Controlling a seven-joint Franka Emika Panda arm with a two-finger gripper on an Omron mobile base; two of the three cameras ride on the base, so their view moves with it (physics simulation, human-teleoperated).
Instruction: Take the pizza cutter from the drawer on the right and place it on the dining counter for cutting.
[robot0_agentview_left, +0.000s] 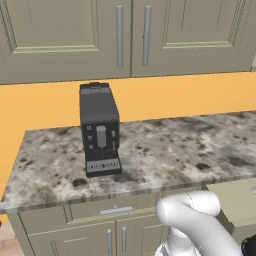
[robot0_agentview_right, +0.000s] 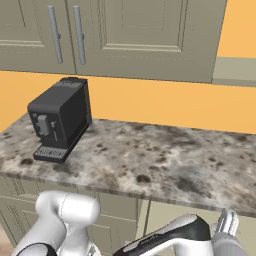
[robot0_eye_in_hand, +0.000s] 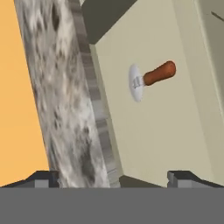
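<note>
Desk: granite desk (robot0_agentview_left: 165, 150) carrying a black coffee machine (robot0_agentview_left: 100, 131).
Drawer: drawer (robot0_eye_in_hand: 166, 113) open beside the desk's edge.
Pizza cutter: pizza cutter (robot0_eye_in_hand: 151, 78) lies inside, beyond the pincer.
Pincer: pincer (robot0_eye_in_hand: 113, 177) wide open, empty.

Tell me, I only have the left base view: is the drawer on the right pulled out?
Observer: Yes. The hand view looks into the open drawer, beside the granite worktop's edge.
Operator: Is the pizza cutter in it?
Observer: Yes, the pizza cutter lies on the drawer floor, its reddish-brown handle pointing away from the worktop edge.
Operator: And the end effector?
Observer: The end effector is open, with nothing between its fingertips, short of the cutter.
</note>
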